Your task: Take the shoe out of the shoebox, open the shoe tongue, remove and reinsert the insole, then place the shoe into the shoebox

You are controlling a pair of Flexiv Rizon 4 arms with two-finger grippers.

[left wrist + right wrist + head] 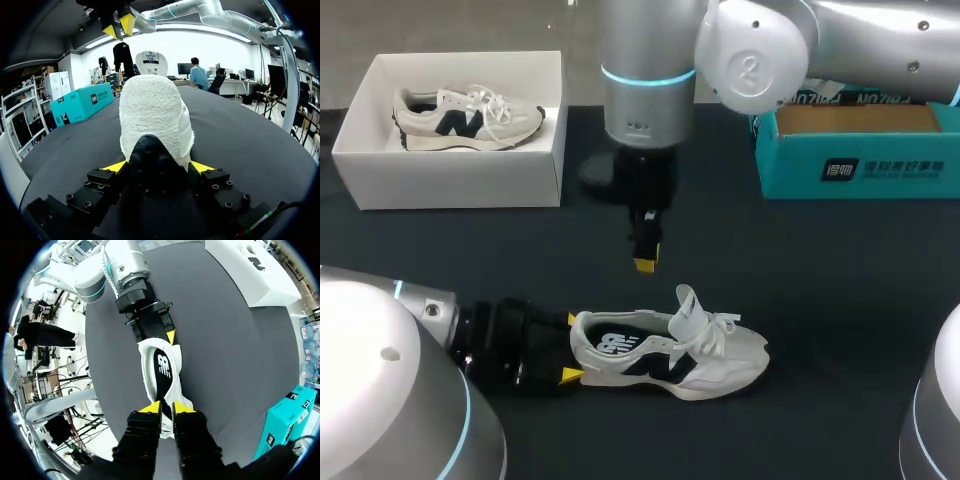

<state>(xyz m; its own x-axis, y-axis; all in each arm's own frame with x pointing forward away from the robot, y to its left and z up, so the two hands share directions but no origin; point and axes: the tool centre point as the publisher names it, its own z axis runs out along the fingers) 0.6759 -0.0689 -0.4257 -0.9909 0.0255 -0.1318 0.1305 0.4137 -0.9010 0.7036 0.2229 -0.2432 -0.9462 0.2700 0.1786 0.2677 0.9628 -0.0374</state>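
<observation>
The left pincer [570, 348] [158, 166] is clenched on the heel of the shoe [670, 355] [155, 115] [165, 370], with one yellow fingertip [115, 166] pressed to each side of the heel. The shoe stands on its sole on the dark table [840, 300], and its toe points straight ahead, away from this pincer. Its tongue [688, 305] stands upright and the laces lie loose beside it. The opening shows a dark insole [620, 340] [162, 365] inside.

The right pincer [645, 262] [166, 407] [120, 25] hangs fingers-down above the shoe, clear of it. Its two yellow tips are drawn close together with nothing between them. In its own wrist view the shoe lies directly under and ahead of it, heel at the far end, where the left pincer grips it. Nothing lies between this pincer and the shoe's opening.

Farther out, a white shoebox [460, 180] [250, 275] sits well apart from both pincers, beyond the left arm's side of the table. A second shoe [465, 118] lies on its side in that box. A teal box [860, 165] [82, 102] [280, 425] sits at the far side of the table under the right arm, also well away from the held shoe.
</observation>
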